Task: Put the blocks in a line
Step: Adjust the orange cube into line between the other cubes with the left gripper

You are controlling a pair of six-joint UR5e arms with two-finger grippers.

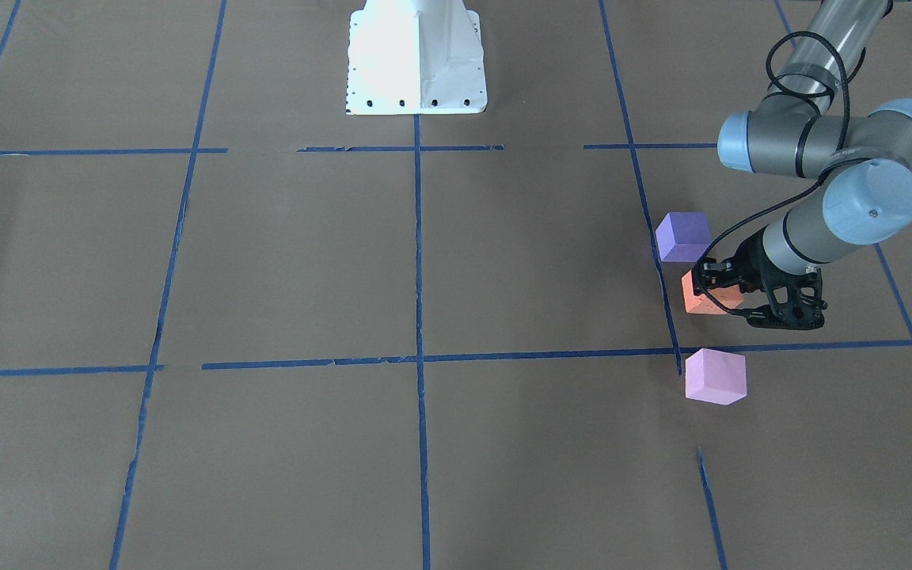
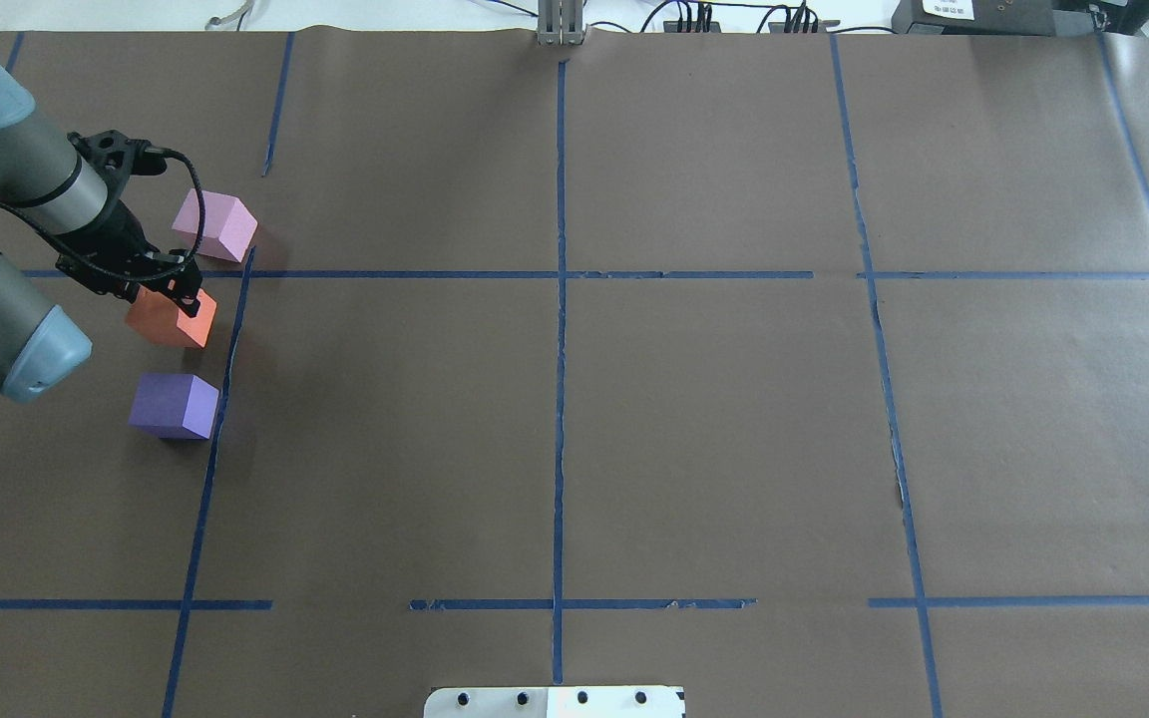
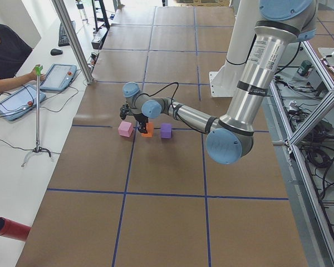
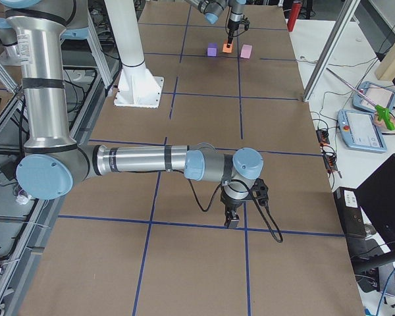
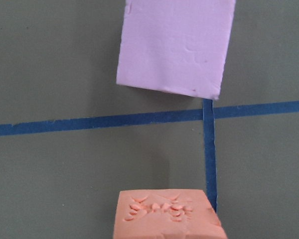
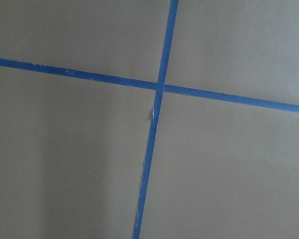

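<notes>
the orange block [image 2: 164, 321], lying between the violet block [image 2: 174, 405] and the pink block [image 2: 215, 226], is straddled by the left gripper [image 2: 179, 292], whose grip cannot be told, and could be dragged out of line or nudged into the pink block.

Overhead and front cameras face each other across the table [image 2: 734, 419], sharing the orange block [image 1: 697, 303].
</notes>
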